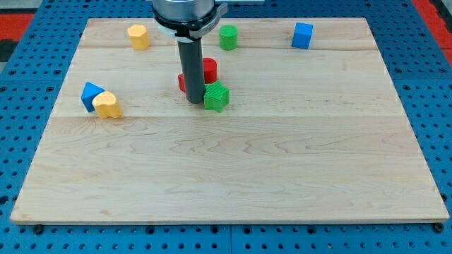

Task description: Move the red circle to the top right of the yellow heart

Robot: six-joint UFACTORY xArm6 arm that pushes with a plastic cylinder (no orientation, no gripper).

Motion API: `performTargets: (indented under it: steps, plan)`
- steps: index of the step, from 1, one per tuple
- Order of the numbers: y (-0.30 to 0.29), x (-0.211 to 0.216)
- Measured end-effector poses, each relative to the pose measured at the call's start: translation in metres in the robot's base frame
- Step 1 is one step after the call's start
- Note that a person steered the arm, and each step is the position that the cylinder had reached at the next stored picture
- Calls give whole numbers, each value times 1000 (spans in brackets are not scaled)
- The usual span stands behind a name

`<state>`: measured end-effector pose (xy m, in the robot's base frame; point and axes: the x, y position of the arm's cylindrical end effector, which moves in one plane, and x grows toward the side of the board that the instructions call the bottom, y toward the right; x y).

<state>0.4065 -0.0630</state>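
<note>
The rod is seen descending from the view's top centre; my tip [195,101] is set on the board [233,169] just left of the green star [217,97], touching or nearly so. No gripper is fitted — only the bare rod, so no open or closed state can be recorded.

The red circle [210,69] is found just right of the rod, above the green star and close to it. A second red block [182,82] is glimpsed at the rod's left edge, mostly hidden; its shape cannot be told.

Two yellow blocks are noted. The yellow heart [108,105] lies at the view's left, touching a blue block [90,94] on its upper left. The other yellow block [138,37] sits near the top edge, left of the rod — a hexagon.

A green cylinder [227,37] is placed near the top, right of the rod. A blue cube [302,35] stands at the top right, well apart from the rest.
</note>
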Motion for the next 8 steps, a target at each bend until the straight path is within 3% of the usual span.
performTargets:
  steps: [1,2,3,4,6,7,8]
  plan:
    - [-105,-3]
    - [-93,-50]
    - [-42,-79]
    - [-31,-40]
    - [86,-28]
    - [92,-55]
    - [56,-92]
